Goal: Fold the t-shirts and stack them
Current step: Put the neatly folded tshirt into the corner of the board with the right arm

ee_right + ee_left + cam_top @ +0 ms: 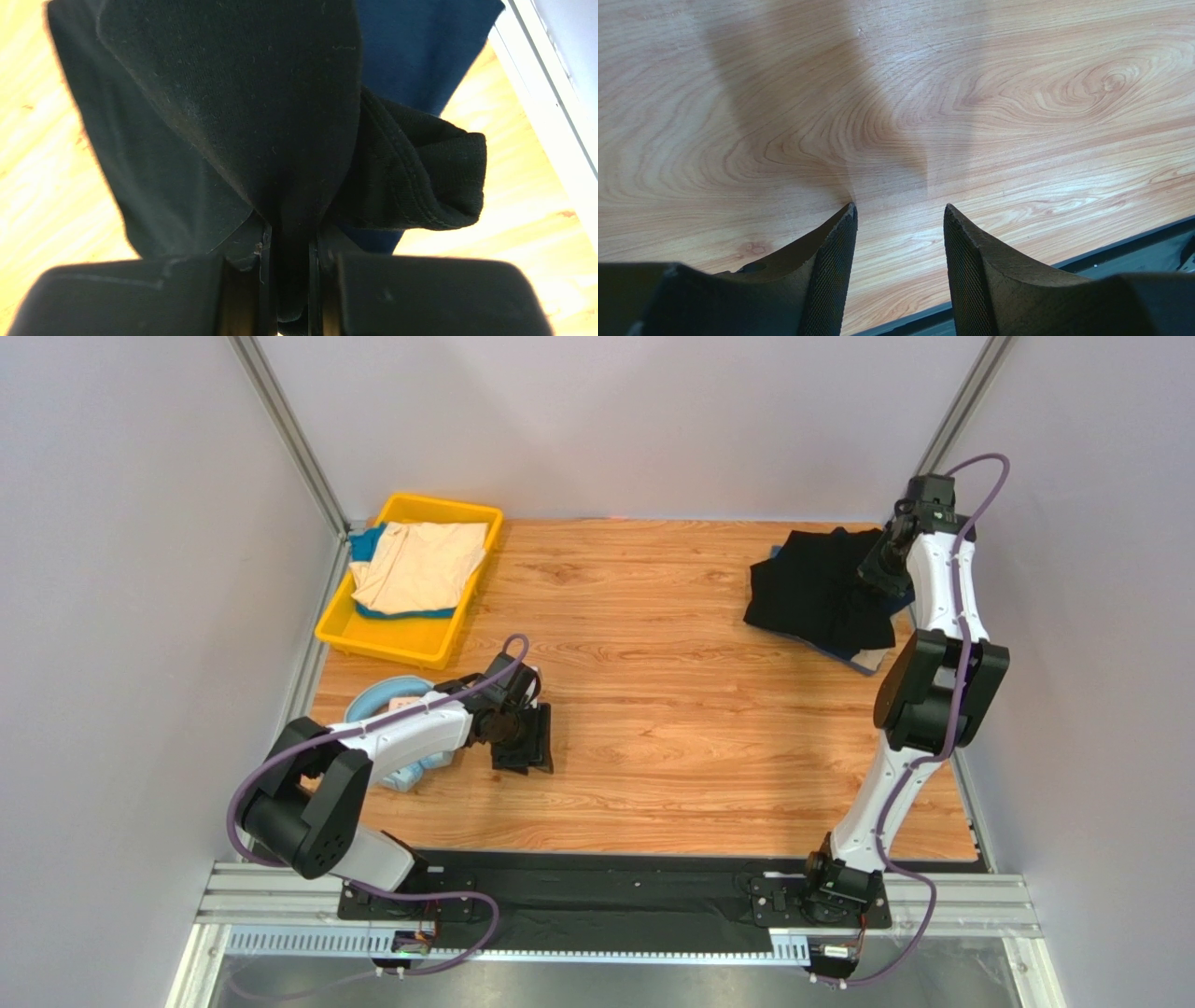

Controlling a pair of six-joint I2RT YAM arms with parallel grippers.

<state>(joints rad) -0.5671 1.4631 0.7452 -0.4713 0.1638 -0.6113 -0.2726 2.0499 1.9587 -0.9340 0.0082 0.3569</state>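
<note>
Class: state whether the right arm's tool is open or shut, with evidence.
Shut: the right tool pinches a fold of the black cloth t-shirt.

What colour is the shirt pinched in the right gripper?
Black t-shirt, clearest in the right wrist view.

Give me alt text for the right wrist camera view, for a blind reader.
The right gripper is shut on a fold of the black t-shirt, which fills most of the frame. A navy blue t-shirt shows behind it at upper right, over the wooden table.
</note>
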